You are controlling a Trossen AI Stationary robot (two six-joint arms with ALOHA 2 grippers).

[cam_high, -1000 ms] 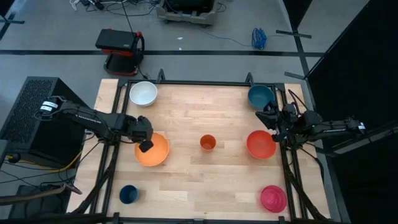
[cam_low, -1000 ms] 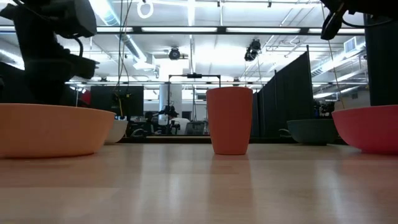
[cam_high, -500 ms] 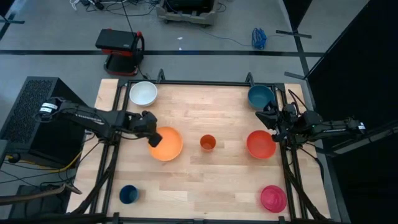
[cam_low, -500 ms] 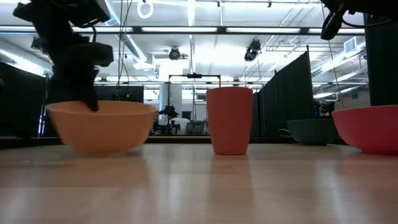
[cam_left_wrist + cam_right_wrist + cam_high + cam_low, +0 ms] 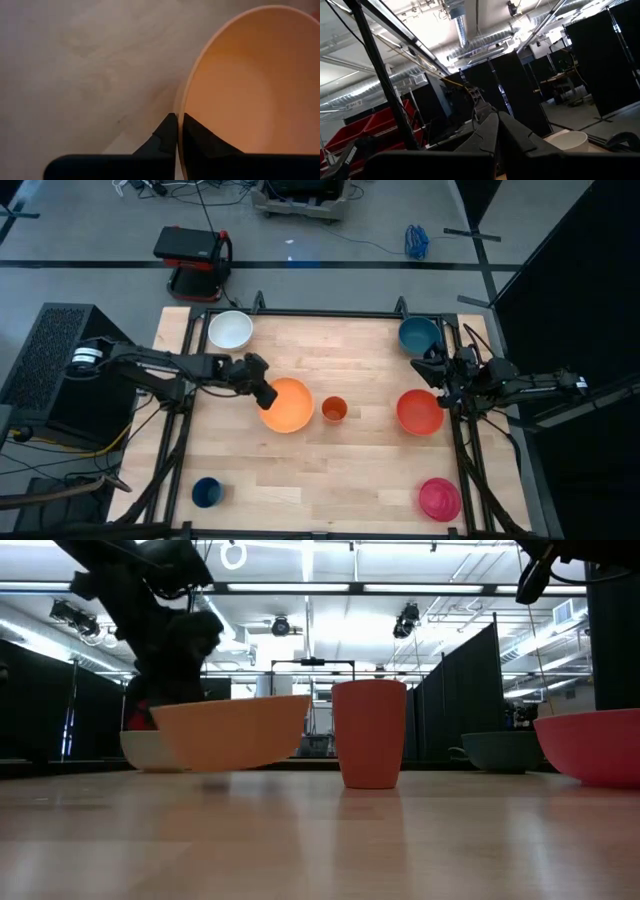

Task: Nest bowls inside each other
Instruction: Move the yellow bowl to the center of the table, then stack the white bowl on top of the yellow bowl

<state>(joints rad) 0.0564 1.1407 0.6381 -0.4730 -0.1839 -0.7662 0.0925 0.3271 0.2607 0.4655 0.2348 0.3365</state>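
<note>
The orange bowl (image 5: 290, 406) hangs just left of the small orange cup (image 5: 334, 409) at mid-table, with my left gripper (image 5: 266, 396) shut on its left rim. The white bowl (image 5: 230, 330) rests on its base at the far left and the teal-blue bowl (image 5: 419, 335) at the far right. The red-orange bowl (image 5: 420, 412) sits at the right edge and the magenta-pink bowl (image 5: 439, 499) at the near right. My right gripper (image 5: 497, 119) is shut, raised over the right edge beside the red-orange bowl. My left gripper pinches the orange bowl's rim (image 5: 181, 107) on the side toward the table's left, one finger inside the bowl and one outside. The fingers slant down from the left. The bowl (image 5: 232, 730) hangs clear of the table, slightly tilted, its open side up.
A small dark blue cup (image 5: 206, 492) stands near the front left corner. The orange cup (image 5: 369, 733) stands upright close to the held bowl's right side. Black frame rails (image 5: 330, 314) run around the table.
My left gripper has swung toward the table's right and slightly toward its far edge with the orange bowl. The bowl, resting at the left a second ago, has come off the table and now hangs beside the orange cup. The right arm has kept still.
</note>
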